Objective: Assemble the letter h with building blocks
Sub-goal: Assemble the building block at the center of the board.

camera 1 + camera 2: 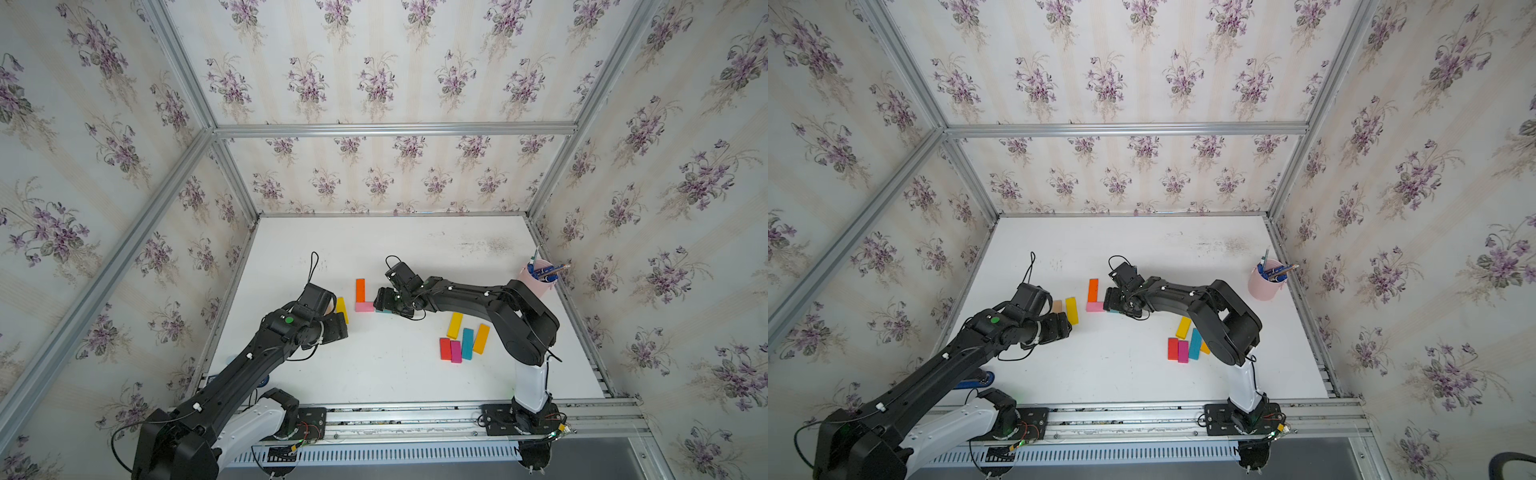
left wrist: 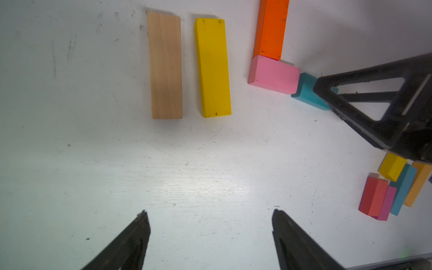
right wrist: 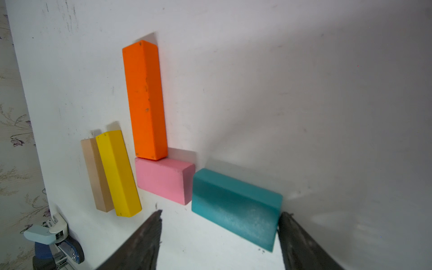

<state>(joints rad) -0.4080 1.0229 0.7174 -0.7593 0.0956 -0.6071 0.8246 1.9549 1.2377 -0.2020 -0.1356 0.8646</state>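
Your orange block point(image 3: 145, 100) lies flat near the middle of the white worktop point(image 1: 374, 374). The short pink block point(image 3: 163, 181) sits crosswise against its near end, so the two form an L. The short teal block point(image 3: 236, 205) lies at the pink one's free end, touching it at a corner and skewed off its line.

Your right gripper point(image 3: 221, 217) straddles this teal block. One fingertip point(image 3: 286, 219) rests against the end away from the pink block, while the other stands clear with bare worktop showing between. The jaws are spread and nothing is clamped.

On the L's left side, a yellow block point(image 2: 212, 67) and a tan block point(image 2: 166, 65) lie parallel, just beside each other with a slim gap. Your left gripper point(image 2: 210, 211) hovers over bare worktop near their ends, its jaws spread wide and empty.

By the right arm lies a loose cluster. A red block point(image 1: 445, 348) and a magenta block point(image 1: 456, 351) lie side by side, with a long teal block point(image 1: 467, 343), an amber block point(image 1: 481, 339) and a second yellow block point(image 1: 454, 325) close around them.

A pink cup point(image 1: 534, 280) of pens point(image 1: 547, 272) stands at the right edge, about midway along.
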